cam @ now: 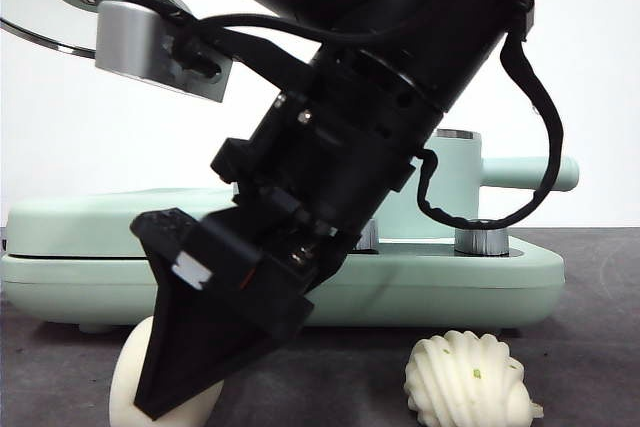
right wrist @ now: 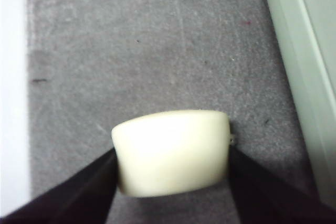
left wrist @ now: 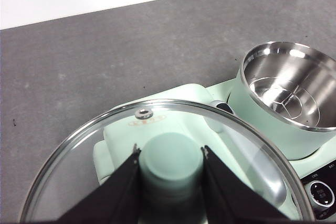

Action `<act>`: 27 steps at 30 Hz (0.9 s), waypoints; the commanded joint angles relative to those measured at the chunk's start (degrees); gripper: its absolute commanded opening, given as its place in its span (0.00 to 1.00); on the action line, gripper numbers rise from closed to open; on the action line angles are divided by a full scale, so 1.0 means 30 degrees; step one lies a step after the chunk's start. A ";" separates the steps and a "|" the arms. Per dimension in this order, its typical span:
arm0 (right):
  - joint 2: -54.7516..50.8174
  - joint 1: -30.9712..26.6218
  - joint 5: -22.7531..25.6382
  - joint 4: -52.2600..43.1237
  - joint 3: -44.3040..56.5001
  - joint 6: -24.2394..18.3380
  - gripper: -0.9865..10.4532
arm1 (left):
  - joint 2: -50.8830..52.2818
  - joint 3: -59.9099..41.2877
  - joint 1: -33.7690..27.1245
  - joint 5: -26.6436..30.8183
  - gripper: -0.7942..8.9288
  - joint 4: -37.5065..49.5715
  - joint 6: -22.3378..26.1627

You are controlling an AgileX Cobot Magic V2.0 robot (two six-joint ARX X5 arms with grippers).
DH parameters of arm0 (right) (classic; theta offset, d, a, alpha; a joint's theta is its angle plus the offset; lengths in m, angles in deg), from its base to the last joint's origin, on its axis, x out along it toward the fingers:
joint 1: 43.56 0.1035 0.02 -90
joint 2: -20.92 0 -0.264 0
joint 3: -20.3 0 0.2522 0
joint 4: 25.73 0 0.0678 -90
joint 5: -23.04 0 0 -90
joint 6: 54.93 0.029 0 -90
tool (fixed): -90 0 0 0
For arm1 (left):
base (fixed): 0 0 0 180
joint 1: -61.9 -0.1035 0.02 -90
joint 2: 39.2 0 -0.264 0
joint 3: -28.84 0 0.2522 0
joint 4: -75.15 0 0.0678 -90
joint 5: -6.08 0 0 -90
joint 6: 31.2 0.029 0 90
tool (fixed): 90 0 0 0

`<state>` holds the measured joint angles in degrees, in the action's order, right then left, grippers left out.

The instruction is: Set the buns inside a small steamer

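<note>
Down on the tabletop (right wrist: 157, 51), the right claw (right wrist: 170, 169) pinches the smooth bun (right wrist: 170, 153) and should lift straight, while the left claw (left wrist: 170, 158) grips the lid's knob (left wrist: 170, 163).

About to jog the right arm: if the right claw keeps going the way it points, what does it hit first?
The smooth bun, already between the right claw's jaws and apparently touching them. Past it lies only the grey table, though depth is unclear from the wrist view.

Smooth bun (right wrist: 172, 150) between claw (right wrist: 172, 169) jaws
</note>
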<state>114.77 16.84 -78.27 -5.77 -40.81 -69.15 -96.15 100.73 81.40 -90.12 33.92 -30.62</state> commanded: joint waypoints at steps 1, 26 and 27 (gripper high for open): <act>0.0357 0.0321 -0.0219 0.0408 -0.0481 0.1800 0.31 | 0.0015 0.0350 0.0029 -0.0058 0.09 0.0532 0.0015; -0.3351 -0.7453 0.0015 1.7733 -1.3967 0.6047 0.31 | 0.0007 0.0350 0.0015 -0.0058 0.09 0.0568 0.0510; -0.3096 -0.7985 0.0044 1.7675 -1.4345 0.5923 0.31 | 0.0007 0.0350 0.0015 -0.0058 0.09 0.0576 0.0510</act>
<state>103.44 -6.63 -78.27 47.54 -82.36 -50.66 -96.15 100.73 81.40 -90.12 33.97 -30.12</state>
